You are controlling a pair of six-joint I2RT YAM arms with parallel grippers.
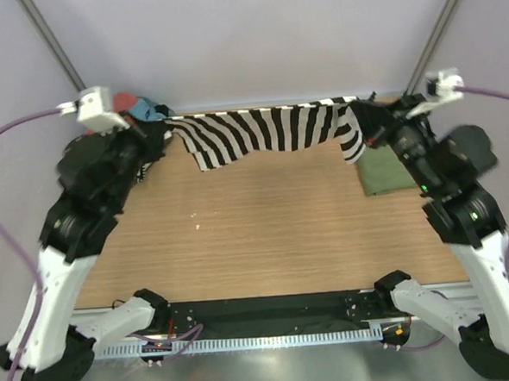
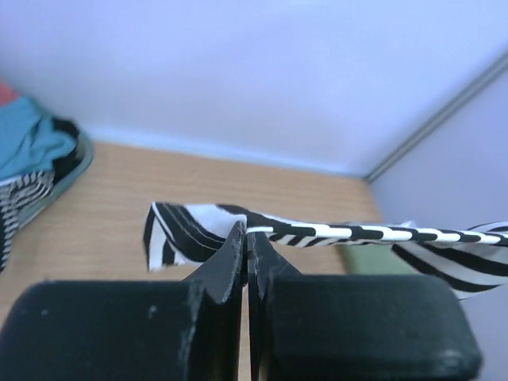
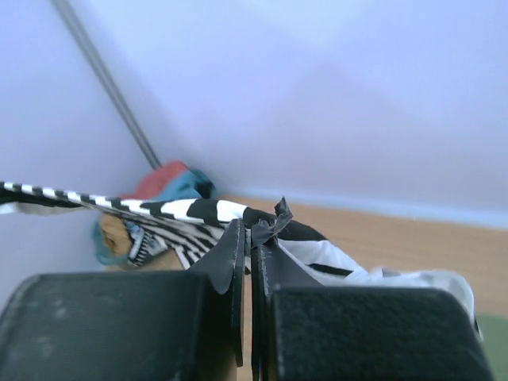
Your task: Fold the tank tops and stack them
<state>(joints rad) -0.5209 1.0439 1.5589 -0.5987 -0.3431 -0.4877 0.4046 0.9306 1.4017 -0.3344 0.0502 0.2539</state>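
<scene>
The black-and-white striped tank top (image 1: 268, 131) hangs stretched in the air across the far side of the table, held at both ends. My left gripper (image 1: 158, 125) is shut on its left edge; in the left wrist view the striped cloth (image 2: 341, 232) runs off to the right from my pinched left gripper (image 2: 247, 235). My right gripper (image 1: 373, 121) is shut on the right end, where cloth (image 3: 198, 210) bunches over the tips of that gripper (image 3: 252, 236). The olive green tank top (image 1: 385, 172) lies folded flat on the table at the right, under the right arm.
A pile of salmon-red and light blue garments (image 1: 141, 106) sits at the far left corner, also seen as the pile (image 2: 36, 155) in the left wrist view. The wooden table (image 1: 266, 233) stretches toward the near edge, with the arm bases along it.
</scene>
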